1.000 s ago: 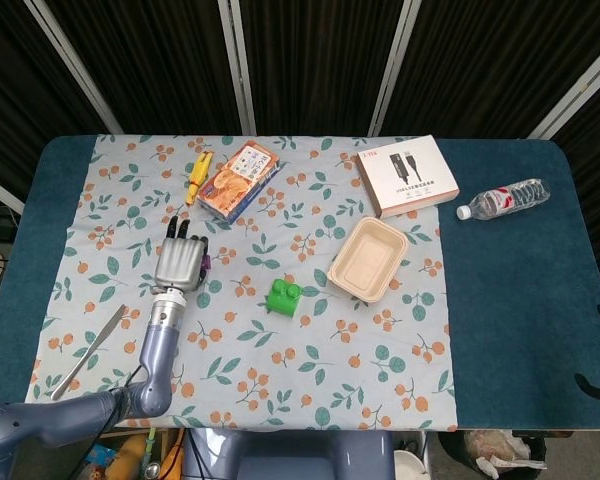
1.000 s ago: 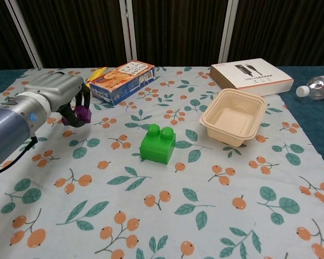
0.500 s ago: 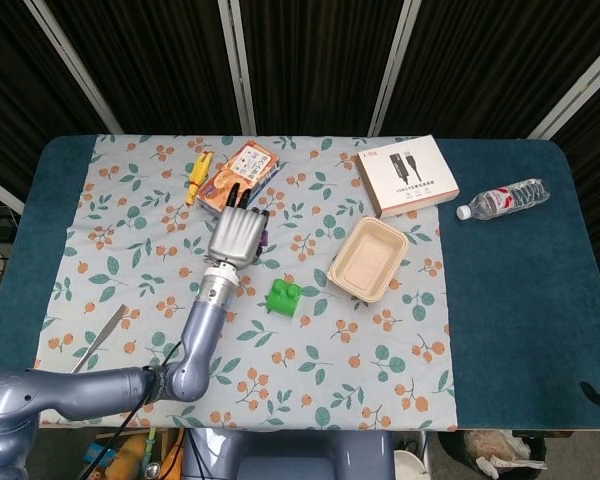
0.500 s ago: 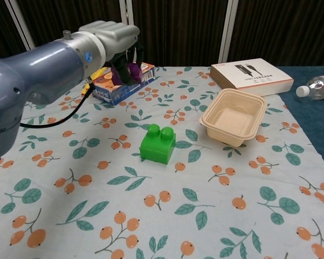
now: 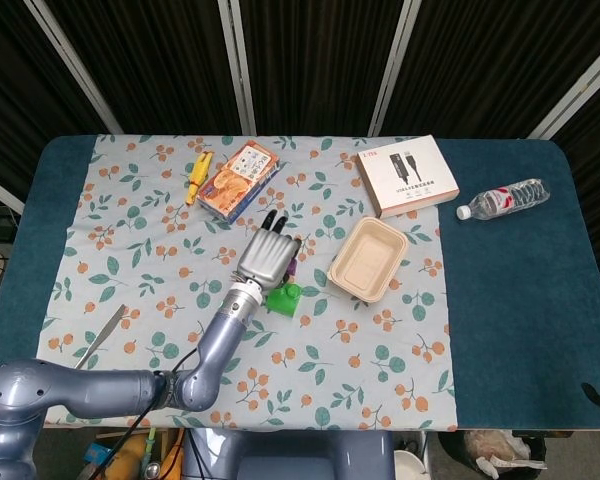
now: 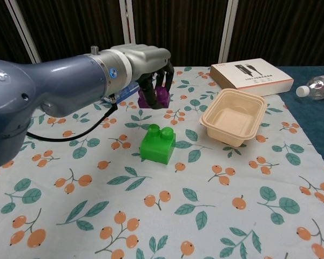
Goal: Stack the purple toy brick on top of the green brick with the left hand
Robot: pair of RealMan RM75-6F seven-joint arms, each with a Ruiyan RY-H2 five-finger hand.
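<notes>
Purple brick (image 6: 154, 97) pinched in left hand (image 6: 146, 59) (fingers curled round it), above green brick (image 6: 158, 143).

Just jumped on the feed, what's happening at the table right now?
The left hand holds the purple brick in the air, above and slightly behind the green brick, which sits on the floral cloth. The two bricks are apart, so the stack is not made yet. A beige tray stands empty to the right of the green brick. The right hand is only just in view, at the right edge.
</notes>
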